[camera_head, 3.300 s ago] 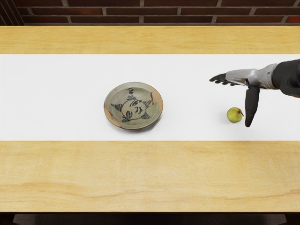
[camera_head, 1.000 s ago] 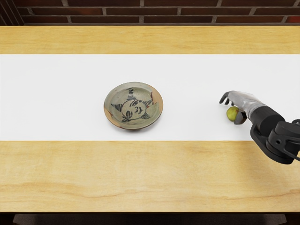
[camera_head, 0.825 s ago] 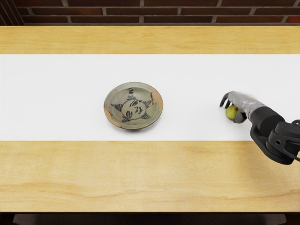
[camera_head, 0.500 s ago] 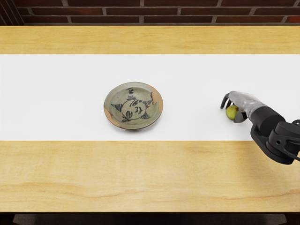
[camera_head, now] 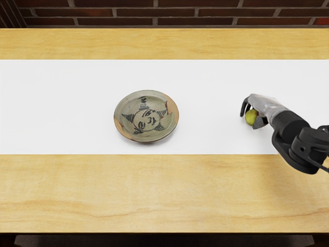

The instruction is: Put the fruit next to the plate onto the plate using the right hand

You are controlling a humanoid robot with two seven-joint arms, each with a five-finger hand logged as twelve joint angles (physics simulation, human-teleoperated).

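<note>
Fruit first, since the head view is the only one: a small yellow-green fruit [camera_head: 250, 117] sits inside the right hand [camera_head: 257, 107], whose dark fingers [camera_head: 243, 107] curl narrowly around it from above and from the left, with the thumb side hidden beneath the wrist. The hand and fruit are at the right of the white runner [camera_head: 77, 103], well apart from the glazed plate [camera_head: 146, 116], which lies near the middle of the scene. Whether the fruit is clear of the cloth cannot be told from this angle. The step in hand appears to be securing the grasp and starting the carry. To do it well, the grip should probably be firm enough that the round fruit cannot roll out between the fingers, the lift should come straight up before any sideways travel, and the move left should end over the plate's shallow centre, not its rim, with a low release so the fruit does not bounce or roll off. The left arm does not show. As for writing, no brand or label is visible; the plate carries dark brushed stripes and a central mark that resembles a character but cannot be read, and the wooden table [camera_head: 154, 190] and the brick wall [camera_head: 154, 10] at the far edge bear no text.
</note>
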